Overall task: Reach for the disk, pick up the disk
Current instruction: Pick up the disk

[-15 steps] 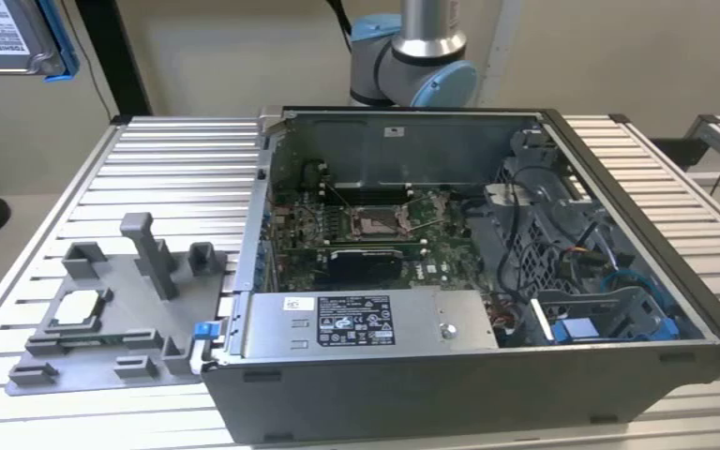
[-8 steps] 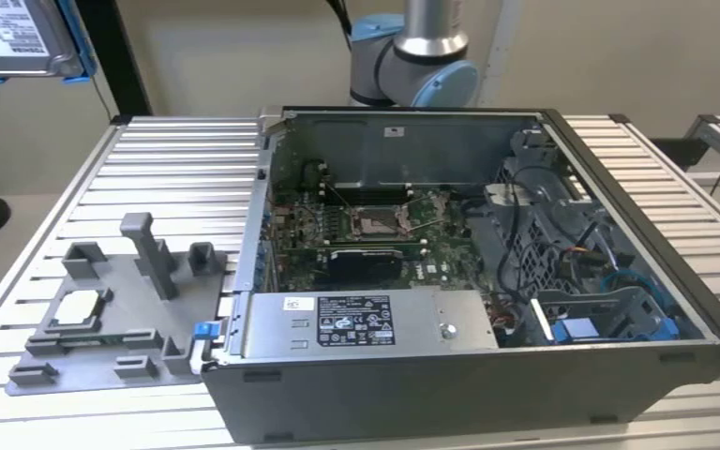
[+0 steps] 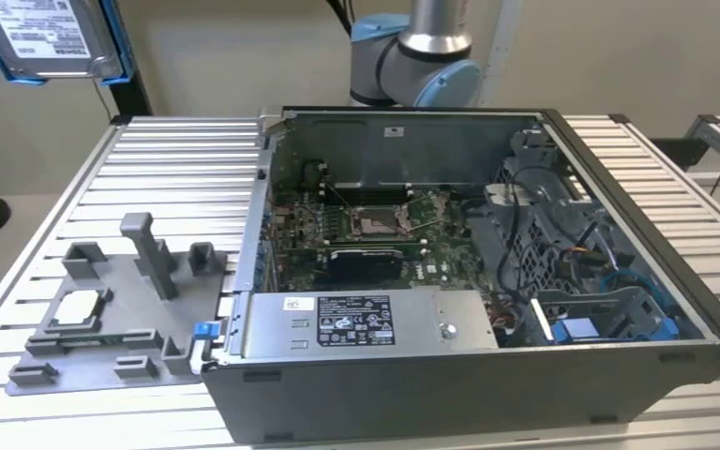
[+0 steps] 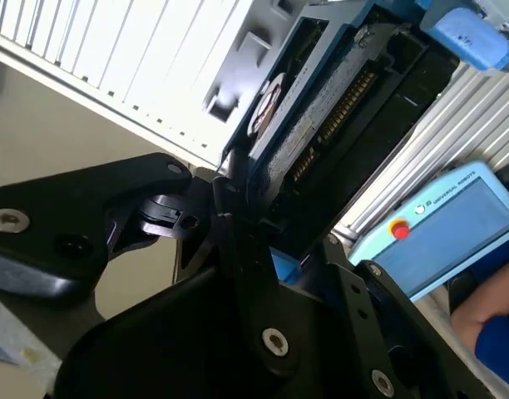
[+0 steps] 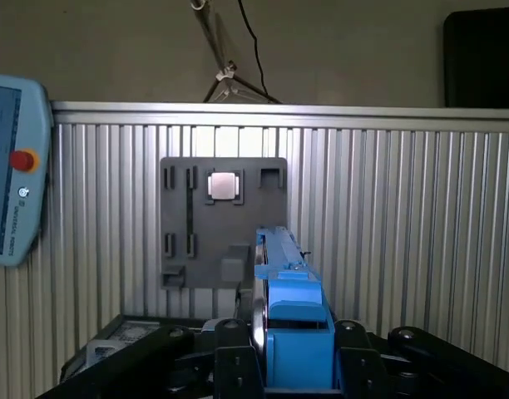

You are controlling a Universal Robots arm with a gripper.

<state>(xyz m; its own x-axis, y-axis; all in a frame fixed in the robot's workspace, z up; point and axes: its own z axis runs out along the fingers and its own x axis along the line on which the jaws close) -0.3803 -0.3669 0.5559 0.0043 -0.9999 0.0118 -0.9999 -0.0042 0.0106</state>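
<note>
disk [image 3: 53, 37] hangs high above the grey stand [image 3: 110, 309], well clear of its posts; gripper [image 5: 294, 341] clamped across the disk's thickness, fingers on its flat faces.

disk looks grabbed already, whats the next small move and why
Probably none beyond a brief steady hold: the gripper is shut on the disk, and the exterior view shows it raised clear of the table, so the pick looks done.
</note>
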